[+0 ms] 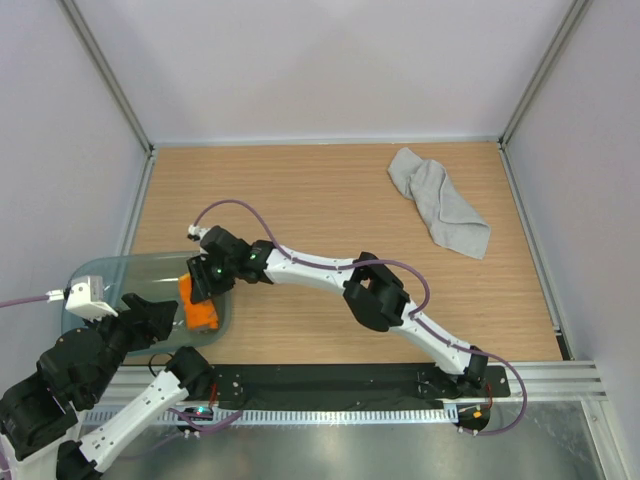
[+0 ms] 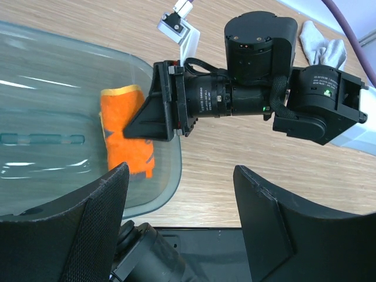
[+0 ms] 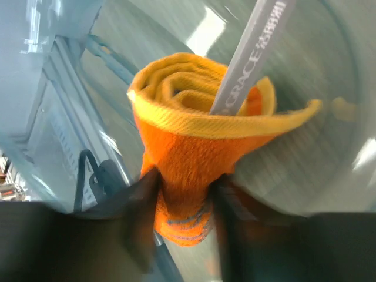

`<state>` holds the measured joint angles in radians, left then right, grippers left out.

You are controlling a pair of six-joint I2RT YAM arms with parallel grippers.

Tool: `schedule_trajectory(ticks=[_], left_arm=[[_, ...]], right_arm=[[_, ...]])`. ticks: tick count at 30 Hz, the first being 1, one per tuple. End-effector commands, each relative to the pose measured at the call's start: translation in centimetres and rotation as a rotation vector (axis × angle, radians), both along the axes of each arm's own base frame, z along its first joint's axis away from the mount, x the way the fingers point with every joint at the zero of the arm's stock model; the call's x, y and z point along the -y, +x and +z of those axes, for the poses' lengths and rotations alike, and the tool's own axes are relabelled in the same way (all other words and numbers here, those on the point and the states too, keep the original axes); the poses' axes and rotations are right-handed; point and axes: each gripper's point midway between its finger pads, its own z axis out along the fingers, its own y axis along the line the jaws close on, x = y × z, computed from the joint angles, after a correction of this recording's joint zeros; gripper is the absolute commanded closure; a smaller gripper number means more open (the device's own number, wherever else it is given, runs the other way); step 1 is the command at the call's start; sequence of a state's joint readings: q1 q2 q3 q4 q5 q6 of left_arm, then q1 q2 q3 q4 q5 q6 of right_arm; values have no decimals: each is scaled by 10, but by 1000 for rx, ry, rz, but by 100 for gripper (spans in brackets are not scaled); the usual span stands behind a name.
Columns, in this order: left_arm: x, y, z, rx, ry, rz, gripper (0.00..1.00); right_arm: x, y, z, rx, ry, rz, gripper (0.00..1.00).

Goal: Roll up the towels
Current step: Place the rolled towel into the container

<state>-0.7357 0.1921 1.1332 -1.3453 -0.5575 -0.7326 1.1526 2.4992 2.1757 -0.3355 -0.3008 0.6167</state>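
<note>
The orange towel (image 1: 198, 303) is a tight roll inside the teal tub (image 1: 110, 280), at the tub's right end. My right gripper (image 1: 203, 283) reaches into the tub. In the right wrist view its blurred fingers are on both sides of the orange towel (image 3: 188, 153), and the right gripper (image 3: 182, 200) is opening. A grey lettered tag (image 3: 249, 53) sticks out of the coil. The grey towel (image 1: 440, 205) lies crumpled at the far right of the table. My left gripper (image 2: 179, 170) hangs open and empty over the tub.
The tub lies beneath my two grippers, and the right arm's wrist (image 2: 258, 88) crosses just beyond my left fingers. A black base rail (image 1: 330, 385) runs along the near edge. White walls enclose the wooden table (image 1: 320, 200).
</note>
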Motion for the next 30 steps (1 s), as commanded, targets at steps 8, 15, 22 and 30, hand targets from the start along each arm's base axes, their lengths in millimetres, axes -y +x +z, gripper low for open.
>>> schedule_trajectory(ticks=[8,15,22,30], left_arm=[[-2,5,5,7,1,18,27],[-3,5,4,1,9,17,27],[-2,6,3,-6,12,14,27],[5,10,4,-32,39,-1,28]], right_arm=[[17,14,16,124,-110,-53,35],[23,17,49,151,-92,-80,28],[35,21,72,184,-102,-112,23],[54,34,149,258,19,-157,23]])
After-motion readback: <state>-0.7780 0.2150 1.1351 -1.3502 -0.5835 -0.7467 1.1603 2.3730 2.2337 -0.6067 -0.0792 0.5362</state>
